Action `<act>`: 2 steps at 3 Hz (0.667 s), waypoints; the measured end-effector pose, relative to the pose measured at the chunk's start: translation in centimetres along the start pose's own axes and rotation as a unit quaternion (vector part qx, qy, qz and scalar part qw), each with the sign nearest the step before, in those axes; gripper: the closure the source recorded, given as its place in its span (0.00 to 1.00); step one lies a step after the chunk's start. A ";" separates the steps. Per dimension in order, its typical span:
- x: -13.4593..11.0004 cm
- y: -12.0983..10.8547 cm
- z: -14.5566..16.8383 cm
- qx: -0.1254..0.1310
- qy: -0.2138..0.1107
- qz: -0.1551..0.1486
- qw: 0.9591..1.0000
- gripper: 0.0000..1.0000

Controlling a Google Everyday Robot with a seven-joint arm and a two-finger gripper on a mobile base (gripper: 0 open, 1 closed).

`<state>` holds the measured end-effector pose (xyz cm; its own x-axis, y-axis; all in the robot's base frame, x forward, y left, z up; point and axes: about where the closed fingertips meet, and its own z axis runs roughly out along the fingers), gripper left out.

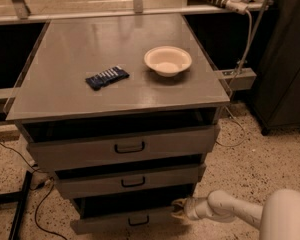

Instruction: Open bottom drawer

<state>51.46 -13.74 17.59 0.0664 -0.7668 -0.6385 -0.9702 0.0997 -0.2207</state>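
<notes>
Speckled floor (270, 159) surrounds the grey surface (65, 84). Below its front-right corner, the hand (182, 209), whose grip cannot be told, sits at the right end of the bottom drawer (105, 225), lowest of three: grey flat front, small black loop handle (138, 220). Pulling off-centre there could skew or jam it.

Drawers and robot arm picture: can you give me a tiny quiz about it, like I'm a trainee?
1. True or false: the bowl sits on the cabinet top.
2. The pincer is at the right end of which drawer? A top, B middle, C bottom.
3. Fill in: the cabinet has ___ drawers.
Key: 1 true. 2 C, the bottom drawer. 3 three.
</notes>
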 end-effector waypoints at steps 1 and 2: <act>-0.5 -0.2 -0.6 0.000 0.000 0.000 1.000 1.00; -0.6 -0.2 -0.7 0.000 0.000 0.000 1.000 1.00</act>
<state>51.45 -13.74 18.48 0.0664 -0.7667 -0.6385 -0.9702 0.0997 -0.2206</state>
